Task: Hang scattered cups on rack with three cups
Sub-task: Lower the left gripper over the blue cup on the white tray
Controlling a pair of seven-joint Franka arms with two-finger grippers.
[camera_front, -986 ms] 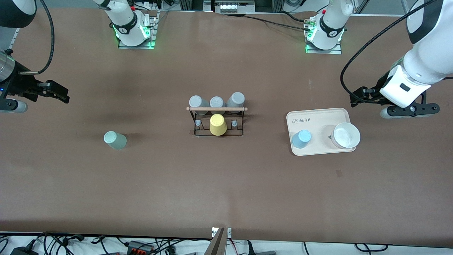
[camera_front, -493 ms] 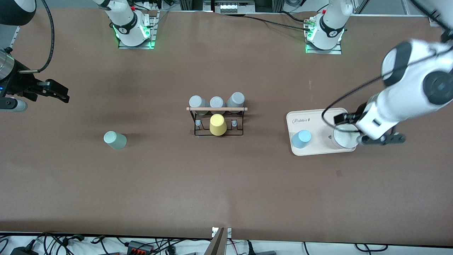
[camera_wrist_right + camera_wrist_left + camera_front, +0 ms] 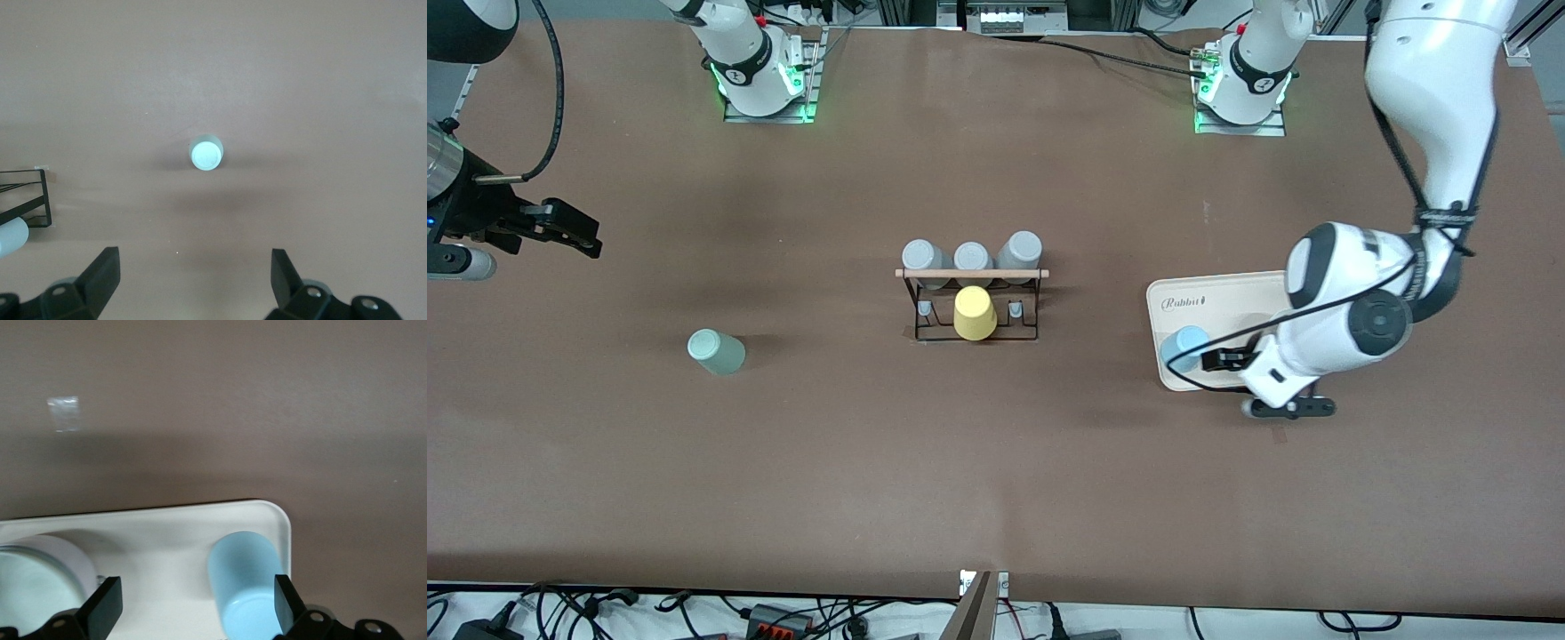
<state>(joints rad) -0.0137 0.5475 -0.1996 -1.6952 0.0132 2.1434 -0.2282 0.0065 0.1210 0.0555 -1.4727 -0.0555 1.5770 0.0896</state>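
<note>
A light blue cup [image 3: 1185, 347] stands upside down on the cream tray [image 3: 1209, 298]. My left gripper [image 3: 1227, 360] is open low over the tray. In the left wrist view the blue cup [image 3: 247, 587] sits just inside one finger [image 3: 283, 603] of the left gripper [image 3: 193, 608]. A mint green cup [image 3: 716, 352] stands on the table toward the right arm's end. My right gripper [image 3: 574, 233] is open and empty, up in the air at that end; its wrist view [image 3: 193, 275] shows the mint cup [image 3: 206, 153]. The black wire rack [image 3: 971, 273] holds a yellow cup [image 3: 975, 313].
Three grey cups [image 3: 971, 257] sit on the side of the rack farther from the front camera. A white bowl [image 3: 33, 583] stands on the tray beside the blue cup, hidden under the left arm in the front view. A rack corner [image 3: 27, 197] shows in the right wrist view.
My left arm swung from beside the tray to over it and came down by the blue cup, covering the white bowl. The right arm barely moved.
</note>
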